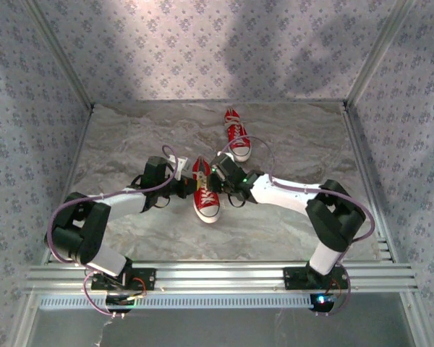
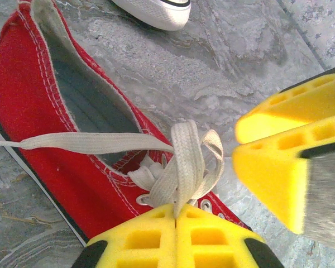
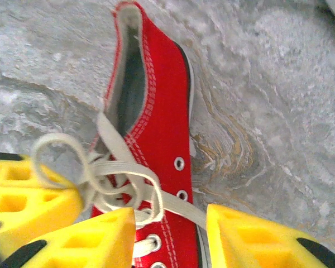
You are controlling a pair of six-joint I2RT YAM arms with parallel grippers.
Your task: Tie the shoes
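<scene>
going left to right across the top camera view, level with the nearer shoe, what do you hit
left hand, shut on the lace → nearer red sneaker → right hand

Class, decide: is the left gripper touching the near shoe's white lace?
Touching. The left wrist view shows the left gripper pinching the white lace; a loop of it runs straight into the seam between its closed jaws.

Near red sneaker (image 1: 206, 191), laces (image 2: 184, 162) loosely looped; far sneaker (image 1: 236, 135) apart.
</scene>
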